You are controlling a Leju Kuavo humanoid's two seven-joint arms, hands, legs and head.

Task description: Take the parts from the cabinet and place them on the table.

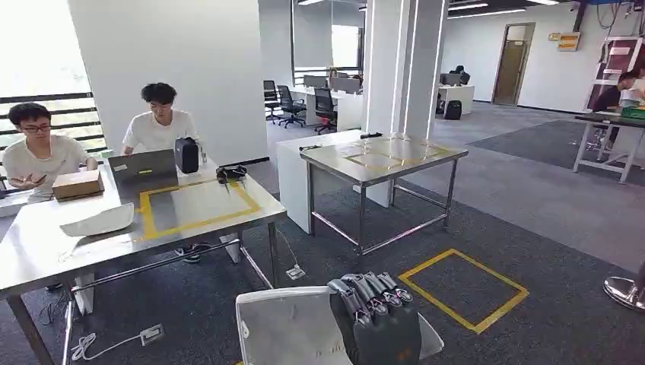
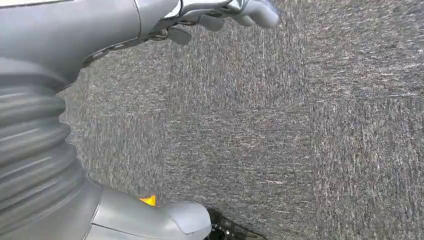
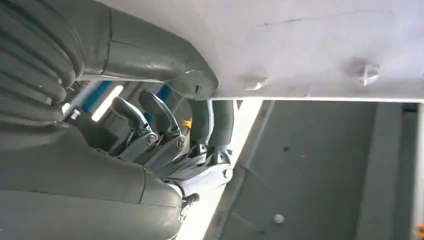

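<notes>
At the bottom middle of the head view my right hand point(image 1: 373, 308) grips a large white moulded part point(image 1: 285, 327) by its edge. In the right wrist view the thumb point(image 3: 165, 60) lies on the white part point(image 3: 310, 45) and the dark fingers point(image 3: 200, 125) curl over its rim. A similar white part point(image 1: 99, 220) lies on the near steel table point(image 1: 251, 209), beside a yellow tape rectangle point(image 1: 199, 202). My left hand point(image 2: 220, 15) hangs over grey carpet with its fingers apart and nothing in it.
Two people sit behind the near table, which also carries a laptop point(image 1: 143, 165), a cardboard box point(image 1: 77, 184), a black speaker point(image 1: 186, 154) and headphones point(image 1: 231, 173). A second steel table point(image 1: 327, 158) stands further right. A yellow tape square point(image 1: 464, 289) marks the carpet.
</notes>
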